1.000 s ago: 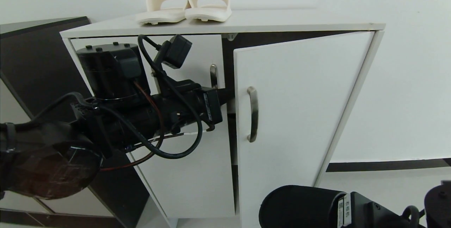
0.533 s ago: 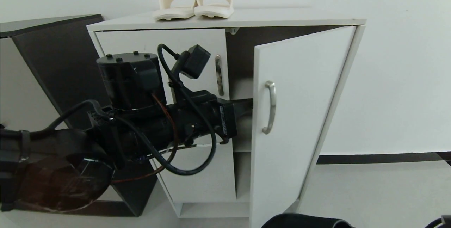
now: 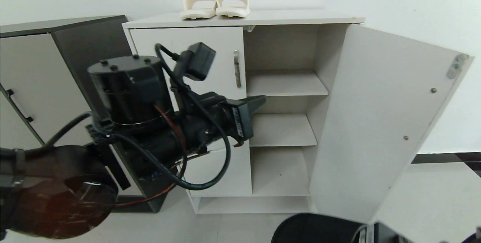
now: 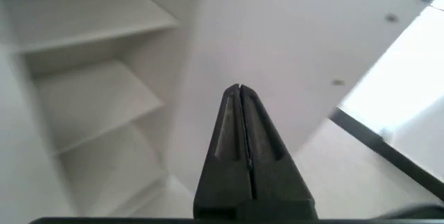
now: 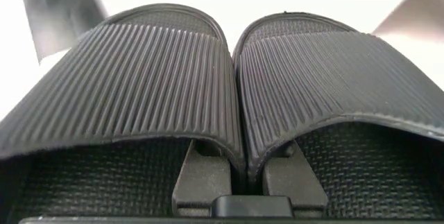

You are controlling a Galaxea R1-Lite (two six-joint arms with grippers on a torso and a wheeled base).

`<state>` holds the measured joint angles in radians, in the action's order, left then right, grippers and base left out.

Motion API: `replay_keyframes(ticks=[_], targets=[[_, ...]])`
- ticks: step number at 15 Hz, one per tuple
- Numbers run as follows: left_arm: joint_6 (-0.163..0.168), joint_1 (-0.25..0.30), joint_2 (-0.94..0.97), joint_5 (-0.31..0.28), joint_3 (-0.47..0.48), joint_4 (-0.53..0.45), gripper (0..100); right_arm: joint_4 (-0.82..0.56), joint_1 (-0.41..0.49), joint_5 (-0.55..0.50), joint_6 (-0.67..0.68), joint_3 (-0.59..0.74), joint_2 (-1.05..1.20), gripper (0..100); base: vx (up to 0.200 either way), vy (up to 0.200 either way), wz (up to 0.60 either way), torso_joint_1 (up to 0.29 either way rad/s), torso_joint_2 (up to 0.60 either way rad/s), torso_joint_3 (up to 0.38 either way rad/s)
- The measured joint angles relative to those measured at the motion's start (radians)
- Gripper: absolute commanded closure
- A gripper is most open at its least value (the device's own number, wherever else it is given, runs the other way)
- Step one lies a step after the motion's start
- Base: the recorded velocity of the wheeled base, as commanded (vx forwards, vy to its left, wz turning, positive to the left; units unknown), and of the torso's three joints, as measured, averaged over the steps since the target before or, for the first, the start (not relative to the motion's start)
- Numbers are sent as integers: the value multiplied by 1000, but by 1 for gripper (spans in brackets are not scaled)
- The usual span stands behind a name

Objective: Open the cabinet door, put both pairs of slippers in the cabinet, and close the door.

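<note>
1. Left claw [image 3: 259,102]: the fingers are pressed together and grip nothing. The tip sits at the front of the cabinet [image 3: 300,17] opening, level with the gap between the upper shelf [image 3: 285,83] and the middle shelf [image 3: 282,128], just beside the free edge of the closed left door [image 3: 188,44].
2. Right claw [image 5: 244,172]: clamped on the black slippers [image 5: 229,78]. One finger lies inside each slipper under its ribbed strap, with the two adjoining side walls pinched between them.
3. Cream slippers [image 3: 216,5]: they lie side by side and touching on the cabinet top, above the closed left door and well above the left claw.
4. Right door [image 3: 379,123]: swung wide open, with its inner face and hinge plate [image 3: 453,66] towards the head camera. The left door carries an upright metal handle [image 3: 236,68].
5. Hidden or cut off: the soles and outer sides of the black slippers run past the edges of the right wrist view. The left arm covers the middle of the closed left door.
6. Writing: a small label [image 3: 236,121] on the left wrist housing is too small to read.
</note>
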<state>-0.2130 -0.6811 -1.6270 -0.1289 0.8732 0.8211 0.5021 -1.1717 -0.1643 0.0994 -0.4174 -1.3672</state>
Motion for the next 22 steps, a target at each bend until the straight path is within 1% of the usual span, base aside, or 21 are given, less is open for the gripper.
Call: replay_keyframes(ticks=[1,2,3,4,5,6,7,9,10,11,12,13,14,15,16,17,18,19,20,21,22], targets=[[5,29,41,35,-25,-3,100,0,39,-63,27,-32,-25,100,0,0,0,0,0,0],[26,60,98,83,-69,-29,100,11,78,-122,40,-67,-59,100,0,0,0,0,0,0],[52,93,167,149,-137,-68,100,28,124,-172,48,-98,-94,100,0,0,0,0,0,0],[69,124,231,215,-210,-99,100,51,163,-204,51,-118,-123,100,0,0,0,0,0,0],[83,161,311,296,-304,-134,100,78,204,-226,53,-130,-154,100,0,0,0,0,0,0],[100,212,391,349,-390,-175,100,90,234,-233,53,-134,-177,100,0,0,0,0,0,0],[116,276,458,383,-450,-213,100,92,250,-235,53,-135,-190,100,0,0,0,0,0,0],[137,437,649,431,-585,-321,100,93,265,-236,50,-136,-210,100,0,0,0,0,0,0],[143,507,746,444,-644,-367,100,93,267,-236,50,-136,-216,100,0,0,0,0,0,0],[150,588,866,452,-704,-439,100,94,270,-236,51,-136,-224,100,0,0,0,0,0,0],[159,655,994,442,-746,-519,100,95,269,-235,51,-132,-229,100,0,0,0,0,0,0],[166,704,1104,422,-775,-591,100,94,269,-235,51,-130,-231,100,0,0,0,0,0,0],[165,747,1224,348,-800,-657,100,94,269,-235,50,-130,-232,100,0,0,0,0,0,0],[159,787,1324,244,-826,-722,100,95,266,-235,48,-130,-234,100,0,0,0,0,0,0],[159,813,1389,148,-839,-751,100,94,264,-234,47,-130,-235,100,0,0,0,0,0,0],[162,820,1442,92,-853,-778,100,95,264,-234,47,-131,-235,100,0,0,0,0,0,0],[164,790,1479,81,-857,-783,100,97,265,-235,47,-131,-235,100,0,0,0,0,0,0],[166,737,1505,79,-862,-791,100,101,264,-234,47,-130,-234,100,0,0,0,0,0,0],[177,691,1531,79,-864,-790,100,104,264,-234,46,-128,-234,100,0,0,0,0,0,0],[212,672,1557,109,-867,-796,100,105,264,-234,46,-127,-234,100,0,0,0,0,0,0],[239,671,1577,162,-870,-813,100,109,264,-235,45,-127,-235,100,0,0,0,0,0,0]])
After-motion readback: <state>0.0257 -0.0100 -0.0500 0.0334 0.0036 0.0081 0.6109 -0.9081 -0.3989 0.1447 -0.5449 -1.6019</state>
